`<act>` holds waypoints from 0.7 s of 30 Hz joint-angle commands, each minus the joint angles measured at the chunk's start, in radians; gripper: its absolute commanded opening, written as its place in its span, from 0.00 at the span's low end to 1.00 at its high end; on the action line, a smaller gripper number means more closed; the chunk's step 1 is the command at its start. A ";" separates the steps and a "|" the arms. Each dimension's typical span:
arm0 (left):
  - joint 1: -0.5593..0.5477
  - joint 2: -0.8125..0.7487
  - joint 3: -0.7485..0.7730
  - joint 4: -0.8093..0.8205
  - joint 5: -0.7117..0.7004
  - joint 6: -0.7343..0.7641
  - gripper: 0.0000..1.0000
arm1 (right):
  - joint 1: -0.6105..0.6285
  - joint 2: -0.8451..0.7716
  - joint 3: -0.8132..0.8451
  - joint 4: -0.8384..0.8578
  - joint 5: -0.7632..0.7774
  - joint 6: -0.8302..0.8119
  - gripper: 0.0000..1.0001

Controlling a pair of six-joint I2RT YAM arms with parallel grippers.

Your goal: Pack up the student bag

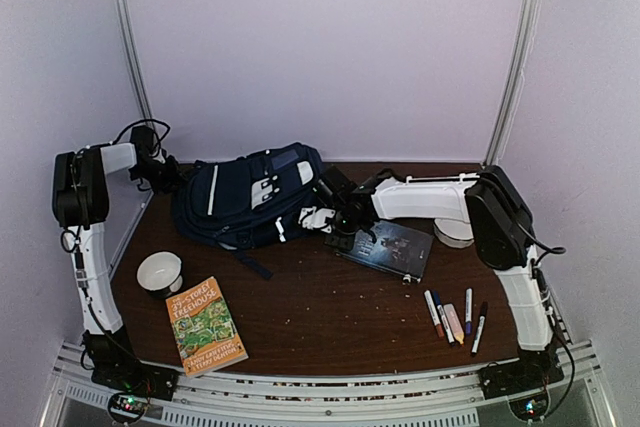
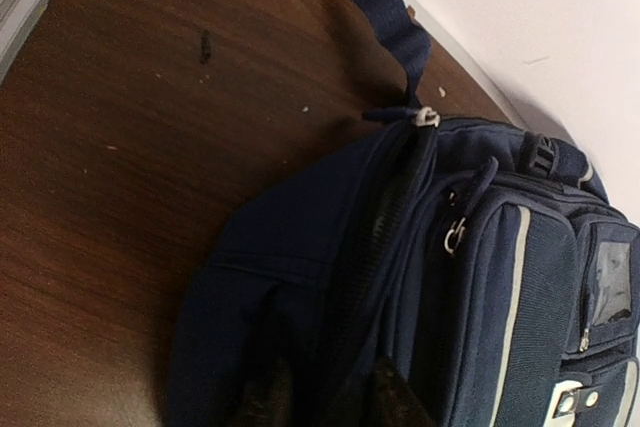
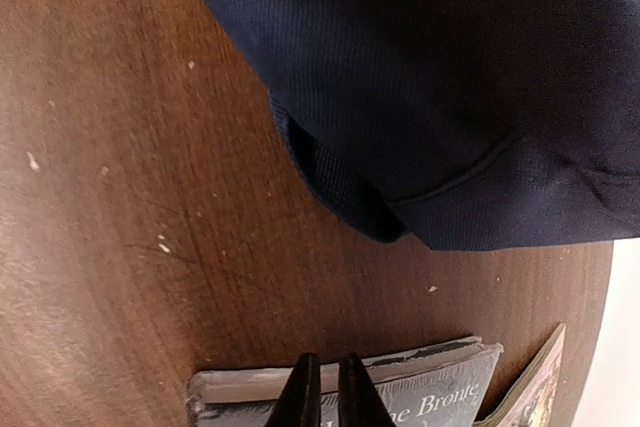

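The left fingers (image 2: 268, 399) showed only as two dark, blurred tips at 6 o'clock in the left wrist view. They stood partly apart with a fold of the student bag (image 2: 480, 277) between them. I could not tell whether they pinched the fabric. The right fingers (image 3: 303, 399) were almost together, with only a thin slit between them. Their tips sat at the grey page edge of a dark book (image 3: 440, 392) at 6 o'clock in the right wrist view. I could not tell whether they held anything.

Seen from above, the navy student bag (image 1: 250, 197) lay on its side on the brown worktop (image 1: 320, 317), at about 11 o'clock from the middle. The left fingers (image 1: 172, 179) met its 9 o'clock end and the right fingers (image 1: 345, 225) were just beside its 3 o'clock end. In the left wrist view its zips looked closed, and a dark strap trailed toward 12 o'clock.

The dark book (image 1: 392, 247) lay flat at 2 o'clock from the middle of the worktop, just beside the bag. A white bowl (image 1: 160, 272) stood at 9 o'clock. A Treehouse book (image 1: 205, 325) with a green and orange cover lay at 7 o'clock, near the bowl. Several pens (image 1: 455, 322) lay side by side at 4 o'clock, well apart from the bag.
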 commanded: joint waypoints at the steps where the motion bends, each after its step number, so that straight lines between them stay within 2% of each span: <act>1: -0.032 0.012 -0.025 0.021 0.029 0.028 0.17 | 0.004 0.022 0.004 0.029 0.126 -0.052 0.07; 4: -0.048 -0.005 -0.043 0.018 0.027 0.044 0.00 | 0.006 0.029 -0.006 -0.026 0.129 -0.074 0.06; 6: -0.059 -0.032 -0.063 0.018 0.026 0.050 0.00 | 0.013 0.019 -0.016 -0.089 0.142 -0.071 0.05; 13: -0.115 -0.137 -0.154 0.004 0.009 0.076 0.00 | 0.022 -0.149 -0.289 -0.118 0.096 -0.047 0.04; 21: -0.259 -0.305 -0.334 0.026 -0.007 0.053 0.00 | 0.027 -0.293 -0.474 -0.158 0.030 0.018 0.04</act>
